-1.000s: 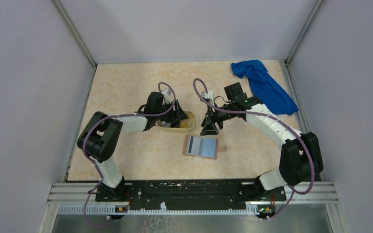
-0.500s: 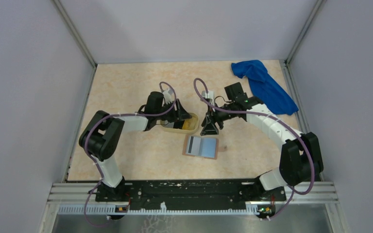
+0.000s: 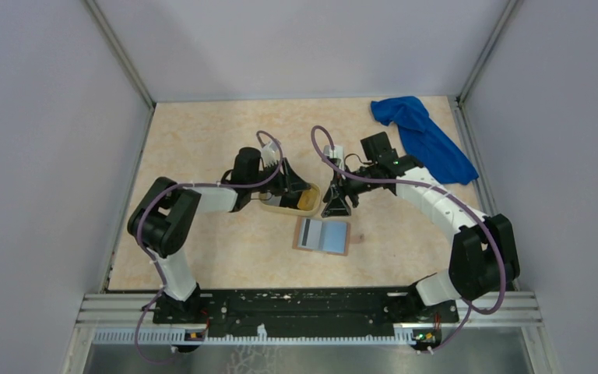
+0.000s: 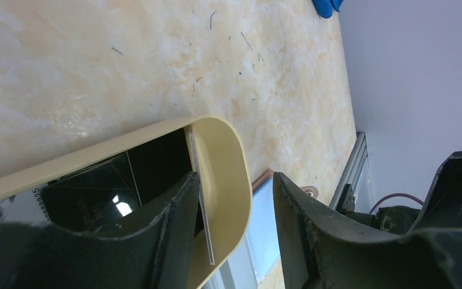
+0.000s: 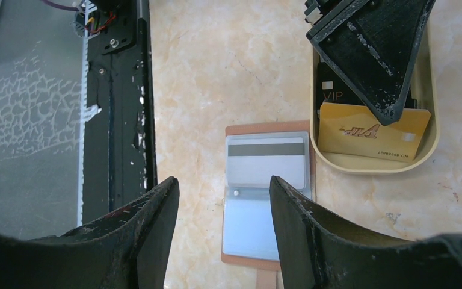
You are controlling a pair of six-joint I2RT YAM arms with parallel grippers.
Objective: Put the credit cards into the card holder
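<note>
A beige marbled counter [image 3: 202,148] sits between plain grey walls, with a blue cloth [image 3: 424,140] crumpled at its far right corner. Near the middle, the card holder [image 3: 323,235] lies open and flat, its grey-blue slots facing up. One striped card [image 5: 266,158] appears to sit already in the half nearer the pale yellow tray [image 5: 370,167], which lies just beside the holder. In the tray a yellow card [image 5: 361,141] rests over a black card [image 5: 335,90], so most of the credit cards have not yet been moved. The left gripper [image 4: 236,180] hovers over the tray with its jaws partly apart. Both fingers are above the tray, and nothing is clamped between them. A thin card edge [image 4: 200,198] stands just beside one finger, though which card it belongs to cannot be told. The right gripper [image 5: 222,186] hovers above the holder's edge with its jaws wide and empty. The step in hand looks like picking a card out of the tray. The next move probably calls for closing on the card alone rather than on the tray wall. After that, the card would be lifted clear and slid edge-first into a free slot, while the right gripper perhaps steadies the holder.
</note>
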